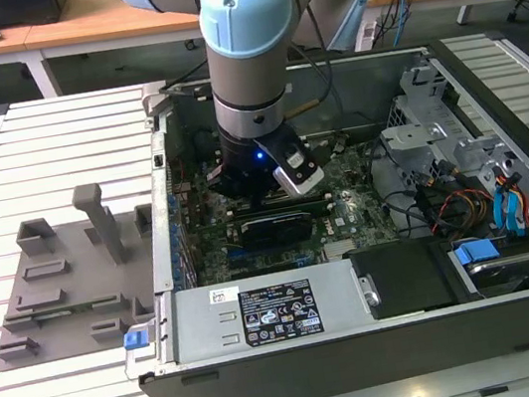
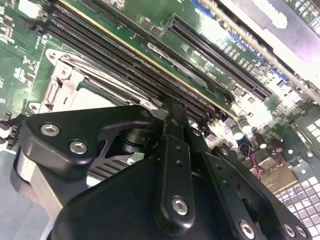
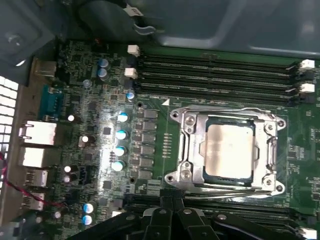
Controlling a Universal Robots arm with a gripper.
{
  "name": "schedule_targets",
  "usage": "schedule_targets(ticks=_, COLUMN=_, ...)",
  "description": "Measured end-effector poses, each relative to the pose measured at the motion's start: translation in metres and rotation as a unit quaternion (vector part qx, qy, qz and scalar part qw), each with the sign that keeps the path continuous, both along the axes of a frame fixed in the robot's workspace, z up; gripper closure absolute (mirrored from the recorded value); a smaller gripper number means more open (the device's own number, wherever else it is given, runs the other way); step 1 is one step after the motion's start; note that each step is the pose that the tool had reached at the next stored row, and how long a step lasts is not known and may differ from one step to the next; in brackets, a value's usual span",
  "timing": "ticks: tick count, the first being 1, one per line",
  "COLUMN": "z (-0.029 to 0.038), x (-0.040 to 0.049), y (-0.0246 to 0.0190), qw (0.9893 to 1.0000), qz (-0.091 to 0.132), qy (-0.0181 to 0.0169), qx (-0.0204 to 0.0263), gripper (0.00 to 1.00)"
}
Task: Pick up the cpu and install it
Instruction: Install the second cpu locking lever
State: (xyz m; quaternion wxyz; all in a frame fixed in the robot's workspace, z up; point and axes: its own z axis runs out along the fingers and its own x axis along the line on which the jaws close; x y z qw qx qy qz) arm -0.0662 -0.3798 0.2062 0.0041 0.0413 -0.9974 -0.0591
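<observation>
CPU (image 3: pixel 227 151): pale silver-topped chip, lying flat and face-up inside the metal socket frame (image 3: pixel 186 150) on the green motherboard (image 3: pixel 150 100); near-square, edges parallel to the memory slots (image 3: pixel 215 70) at its 12 o'clock in the first wrist view. Gripper (image 2: pixel 172 112): fingers drawn together, holding nothing, just above the board beside the socket. Computer case (image 1: pixel 368 343): open.

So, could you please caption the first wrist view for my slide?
The cpu sits in its metal socket frame on the green motherboard.
</observation>
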Motion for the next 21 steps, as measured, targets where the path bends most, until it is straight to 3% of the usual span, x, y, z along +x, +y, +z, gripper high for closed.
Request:
schedule_targets(ticks=3, z=-0.0005, x=-0.0008, y=0.0027, qw=1.0, qz=0.001, qy=0.0, qx=0.0002, gripper=0.89)
schedule_targets(ticks=8, z=-0.0021, x=-0.0008, y=0.0111, qw=1.0, qz=0.005, qy=0.0, qx=0.0003, gripper=0.89)
schedule_targets(ticks=14, z=-0.0066, x=-0.0008, y=0.0118, qw=1.0, qz=0.008, qy=0.0001, qx=0.0003, gripper=0.89)
schedule_targets(ticks=17, z=0.0037, x=-0.0007, y=0.012, qw=1.0, qz=0.008, qy=-0.0004, qx=0.0002, gripper=0.89)
schedule_targets(ticks=21, z=0.0042, x=0.0044, y=0.0124, qw=1.0, qz=0.008, qy=-0.0004, qx=-0.0028, gripper=0.89)
